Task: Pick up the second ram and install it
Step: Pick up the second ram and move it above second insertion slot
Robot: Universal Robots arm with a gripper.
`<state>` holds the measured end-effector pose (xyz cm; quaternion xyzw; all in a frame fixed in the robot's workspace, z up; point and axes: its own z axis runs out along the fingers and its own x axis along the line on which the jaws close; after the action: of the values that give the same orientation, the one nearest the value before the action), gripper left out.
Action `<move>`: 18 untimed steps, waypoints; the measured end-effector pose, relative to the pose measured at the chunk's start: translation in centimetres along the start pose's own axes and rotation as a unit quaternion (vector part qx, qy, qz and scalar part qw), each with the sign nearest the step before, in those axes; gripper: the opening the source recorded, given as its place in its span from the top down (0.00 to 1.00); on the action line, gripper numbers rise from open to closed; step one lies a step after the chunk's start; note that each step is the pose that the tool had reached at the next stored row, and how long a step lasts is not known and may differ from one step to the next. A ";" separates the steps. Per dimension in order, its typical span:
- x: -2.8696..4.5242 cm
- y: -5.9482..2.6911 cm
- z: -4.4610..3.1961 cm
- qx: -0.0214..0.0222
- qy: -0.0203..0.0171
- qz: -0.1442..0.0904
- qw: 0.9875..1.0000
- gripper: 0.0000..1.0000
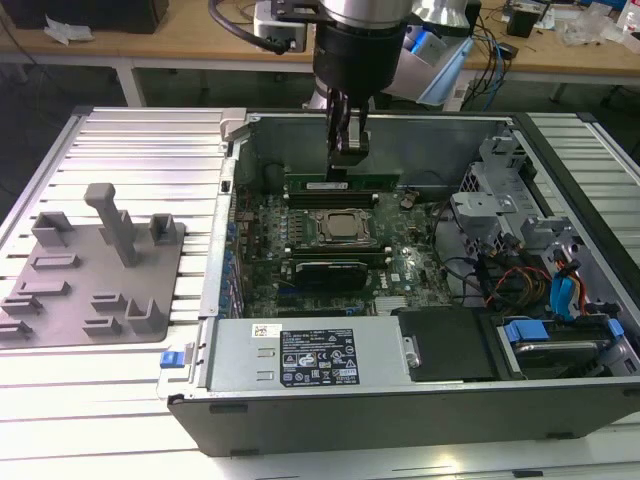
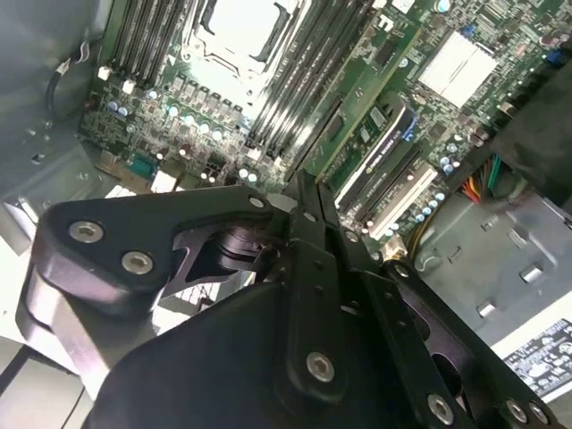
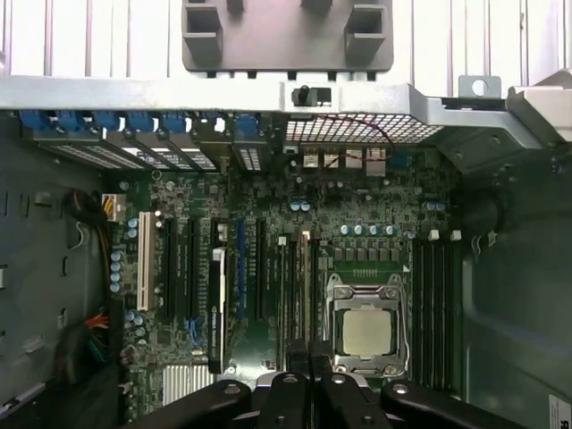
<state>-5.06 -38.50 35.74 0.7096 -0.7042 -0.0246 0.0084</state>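
Tabletop: a ribbed silver metal tabletop (image 1: 120, 150) spans the exterior view and carries everything else.
Case: an open black and grey computer case (image 1: 400, 425) lies on its side across the centre and the exterior view's right.
Arm: a silver and black robot arm (image 1: 350, 30) hangs from the upper centre of the exterior view into the case.
Holder: a grey plastic holder plate with upright blocks (image 1: 60, 300) lies on the tabletop at the exterior view's left, near the case.
Power supply: a silver metal box with a printed label (image 1: 300, 355) sits along the case's near edge, at lower centre.
Motherboard: a green circuit board (image 1: 262, 235) covers the case floor.
Socket: a silver-framed CPU socket (image 1: 340, 228) sits mid-board, with long black memory slots (image 3: 435, 313) on both sides of it.
Stick: the second ram (image 1: 365, 182), a thin, long green circuit-board stick, lies level just under the black fingers (image 1: 350, 145) and, in the exterior view, just above the socket. It does not sit in a slot.
Grip: the fingers are drawn almost together, pinching the stick at its middle. In both wrist views (image 3: 295, 366) (image 2: 313, 268) only a slit parts them.
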 end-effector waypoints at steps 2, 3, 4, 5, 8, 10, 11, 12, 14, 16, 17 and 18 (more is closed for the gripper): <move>-0.13 -0.03 0.55 0.000 0.000 0.000 1.000 0.91; -0.23 -0.04 0.88 0.000 0.000 0.000 1.000 0.91; -0.41 -0.06 1.32 0.000 0.000 0.001 1.000 0.91; -0.46 -0.07 1.47 0.000 0.000 0.001 1.000 0.91; -0.69 -0.10 2.07 0.000 0.000 0.001 1.000 0.91; -0.94 -0.11 2.74 0.000 0.000 0.002 1.000 0.91; -1.00 -0.12 3.01 0.000 0.000 0.002 1.000 0.91; -1.06 -0.12 3.28 0.000 0.000 0.003 1.000 0.91; -1.31 -0.12 3.68 0.000 0.000 0.004 1.000 0.91; -1.38 -0.13 3.85 0.000 0.000 0.004 1.000 0.91; -1.40 -0.12 3.92 0.000 0.000 0.004 1.000 0.91; -1.41 -0.12 3.95 0.000 0.000 0.004 1.000 0.91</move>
<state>-5.13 -36.99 31.82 0.7066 -0.7071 -0.0247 0.0084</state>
